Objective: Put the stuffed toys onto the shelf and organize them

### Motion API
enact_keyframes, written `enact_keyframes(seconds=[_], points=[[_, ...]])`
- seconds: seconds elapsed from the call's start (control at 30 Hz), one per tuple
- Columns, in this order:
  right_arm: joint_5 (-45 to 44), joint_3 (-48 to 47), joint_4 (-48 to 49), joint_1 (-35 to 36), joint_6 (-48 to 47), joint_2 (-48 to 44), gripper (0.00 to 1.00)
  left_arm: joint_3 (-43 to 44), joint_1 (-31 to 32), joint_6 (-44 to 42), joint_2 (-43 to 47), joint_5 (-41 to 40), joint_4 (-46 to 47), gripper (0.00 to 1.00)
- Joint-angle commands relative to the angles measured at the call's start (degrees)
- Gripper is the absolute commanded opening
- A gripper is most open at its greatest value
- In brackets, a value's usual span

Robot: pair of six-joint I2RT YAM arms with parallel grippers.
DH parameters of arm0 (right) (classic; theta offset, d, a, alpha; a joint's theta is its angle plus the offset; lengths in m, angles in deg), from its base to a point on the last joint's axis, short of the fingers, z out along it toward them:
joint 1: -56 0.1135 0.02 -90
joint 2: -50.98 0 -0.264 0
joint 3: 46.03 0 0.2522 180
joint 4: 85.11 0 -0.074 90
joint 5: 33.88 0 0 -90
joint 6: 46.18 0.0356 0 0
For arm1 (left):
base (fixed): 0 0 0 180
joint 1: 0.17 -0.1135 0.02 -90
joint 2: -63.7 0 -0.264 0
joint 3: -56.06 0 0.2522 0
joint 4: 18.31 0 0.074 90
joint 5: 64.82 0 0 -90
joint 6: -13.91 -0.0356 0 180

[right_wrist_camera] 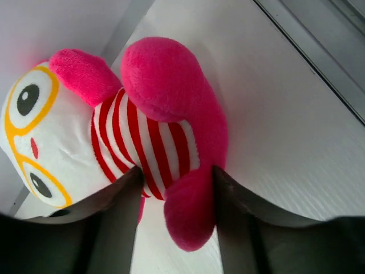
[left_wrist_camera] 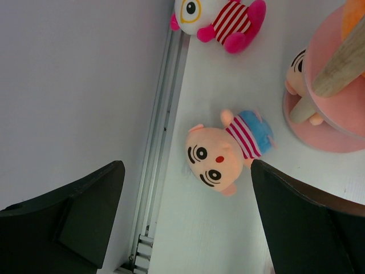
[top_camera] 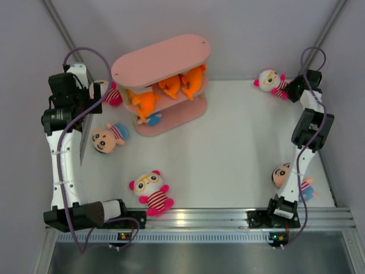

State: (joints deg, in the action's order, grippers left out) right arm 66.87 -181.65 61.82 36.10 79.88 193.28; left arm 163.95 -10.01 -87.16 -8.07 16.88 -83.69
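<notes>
In my judgement the task is standing about at its middle. The pink shelf (top_camera: 165, 57) is already carrying three orange sharks (top_camera: 170, 85) on its middle board and one blue-clothed doll (top_camera: 149, 119) on its lowest board, while the top board is showing nothing. Five toys are waiting on the table (top_camera: 239, 142). The right gripper (right_wrist_camera: 177, 177) is pressing its jaws on both sides of the far glasses doll (right_wrist_camera: 154, 142) at the far right corner, which seems to be lying on the table. The left gripper (left_wrist_camera: 187, 168) is hanging with jaws spread wide and empty above the peach-faced doll (top_camera: 107, 138). A second glasses doll (top_camera: 109, 95) is lying just beside the shelf's left end, a near glasses doll (top_camera: 151, 191) at the front, and another peach doll (top_camera: 281, 174) is resting beside the right arm's base.
</notes>
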Motion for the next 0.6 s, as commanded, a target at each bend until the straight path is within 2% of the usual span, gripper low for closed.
enact_keyframes(seconds=[0.0,0.03,0.13,0.2,0.3,0.43,0.57], points=[[1.5,-2.8,6.7,-0.3,3.6,1.4,0.44,1.9,-0.7,-0.3,0.3,0.5,-0.1,0.98],[1.6,-2.8,6.9,-0.3,4.1,1.6,0.3,1.7,-0.9,-0.4,0.5,0.5,0.0,0.98],[2.9,-2.4,6.7,-0.3,5.5,0.4,0.0,1.7,-1.1,-0.3,0.5,0.6,-0.1,0.98],[4.7,1.9,8.8,-0.2,6.8,-2.3,0.0,1.7,-1.2,-0.1,0.6,1.8,0.0,0.98],[5.1,9.4,13.6,0.5,8.9,-11.5,0.0,1.3,-1.2,-0.1,1.3,4.2,0.0,0.98],[2.0,17.7,18.3,3.4,11.7,-28.2,0.0,0.9,-1.1,0.2,3.2,8.0,0.1,0.98],[-2.6,22.0,18.8,7.6,14.4,-40.0,0.0,-0.8,-1.1,0.3,5.1,13.5,0.1,0.98]])
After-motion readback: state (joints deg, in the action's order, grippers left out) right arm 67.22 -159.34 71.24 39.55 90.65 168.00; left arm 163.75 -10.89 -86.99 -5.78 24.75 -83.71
